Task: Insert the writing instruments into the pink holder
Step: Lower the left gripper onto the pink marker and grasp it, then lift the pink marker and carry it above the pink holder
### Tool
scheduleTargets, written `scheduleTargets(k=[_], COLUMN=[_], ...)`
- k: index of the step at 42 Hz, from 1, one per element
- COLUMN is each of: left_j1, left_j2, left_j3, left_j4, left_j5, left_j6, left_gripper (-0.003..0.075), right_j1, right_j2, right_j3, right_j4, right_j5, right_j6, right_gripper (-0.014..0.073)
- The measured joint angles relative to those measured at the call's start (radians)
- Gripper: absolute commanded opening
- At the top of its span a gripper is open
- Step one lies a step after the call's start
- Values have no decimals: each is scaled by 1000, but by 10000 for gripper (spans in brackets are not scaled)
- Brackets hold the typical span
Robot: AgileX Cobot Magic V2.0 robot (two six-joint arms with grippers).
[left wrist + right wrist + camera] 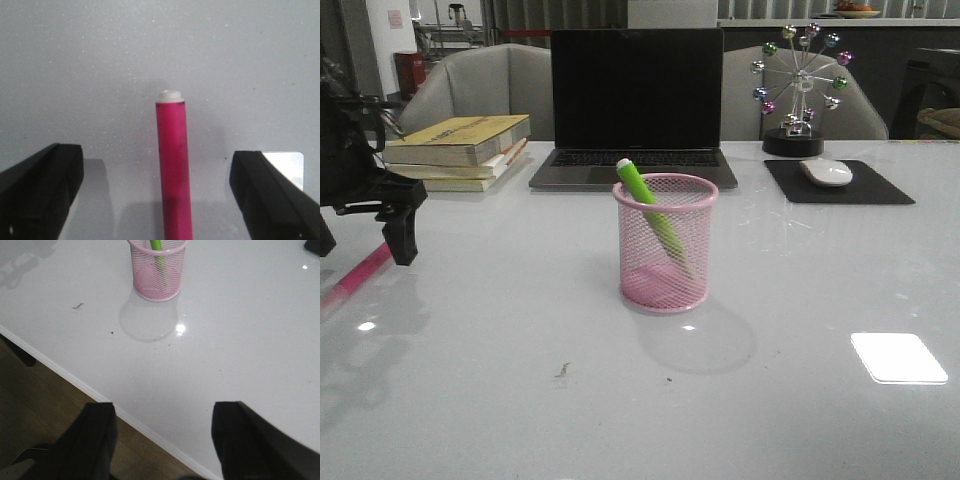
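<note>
Picking up the pink marker [173, 170] looked like the step in hand: the left gripper [155, 195] hung over it with its two black fingers [40, 190] spread wide, one on each side of the barrel and neither touching it. The marker lay flat on the white table [520, 400] near the left edge, whitish tip [169, 95] pointing away from the wrist camera, well apart from the pink cup [665, 245]. To do it well, my read was to keep the barrel centred between the fingers, come down until they straddle it, then close on the mid-barrel rather than near the tip, so it would hang balanced when tipped upright for the cup. A glossy tabletop could let the marker roll if one finger hit first. The cup stood upright mid-table in front of the laptop [635, 105] and already held the green marker [650, 205], leaning with its whitish end poking above the rim on the left side; the rest of the cup looked free. The right gripper [162, 440] sat back at the table's near edge, fingers apart, holding nothing, cup well ahead of it.
</note>
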Motion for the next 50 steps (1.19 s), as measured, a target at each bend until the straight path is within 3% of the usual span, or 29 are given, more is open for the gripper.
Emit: scheduleTargets(k=[11, 15, 22, 31, 41, 50], left_j1=[0, 0, 0, 0, 0, -6], left_j2=[29, 29, 31, 33, 27, -141], left_j3=[-12, -12, -12, -12, -16, 43], left_j4=[-11, -11, -11, -11, -4, -57], left_j5=[-23, -24, -27, -29, -4, -13], left_j6=[0, 0, 0, 0, 0, 70], left_gripper=[624, 549, 352, 203, 93, 91], right_j1=[0, 0, 0, 0, 0, 0], right_j2=[0, 0, 0, 0, 0, 0], right_j3=[0, 0, 0, 0, 0, 0], right_j4=[0, 0, 0, 0, 0, 0], right_j5=[2, 2, 3, 3, 3, 4], right_j6=[0, 0, 0, 0, 0, 0], right_gripper=[520, 520, 520, 520, 520, 520])
